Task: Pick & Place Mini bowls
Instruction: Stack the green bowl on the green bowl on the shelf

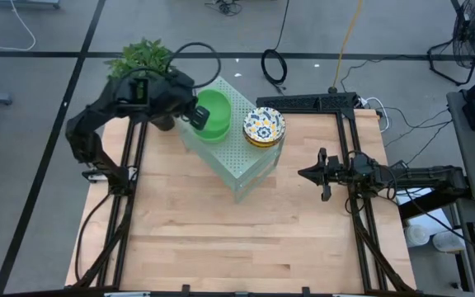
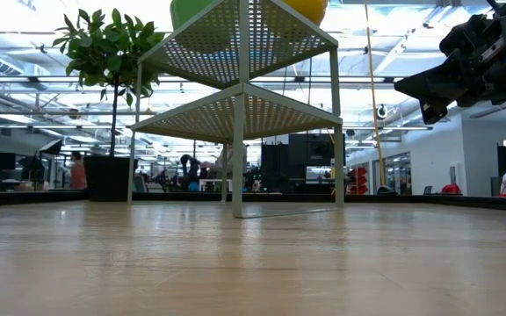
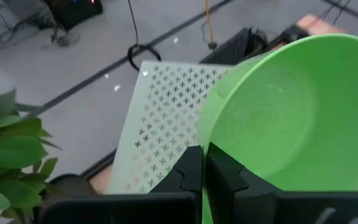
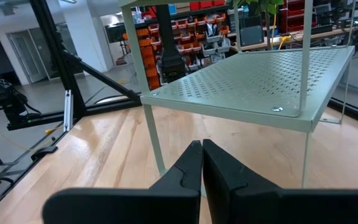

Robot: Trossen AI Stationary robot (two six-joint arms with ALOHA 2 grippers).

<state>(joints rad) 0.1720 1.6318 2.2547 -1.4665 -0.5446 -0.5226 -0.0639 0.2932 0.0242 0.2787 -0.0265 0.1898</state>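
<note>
The left gripper (image 1: 195,114) pinches the near rim of a green bowl (image 1: 213,112), which it holds in the air over another green bowl atop the pale green perforated shelf (image 1: 239,153). The patterned bowls (image 1: 264,126) are stacked farther along that top. The right gripper (image 1: 310,174), fingers pressed together and empty, hovers over the table (image 1: 221,239), facing the shelf.
</note>
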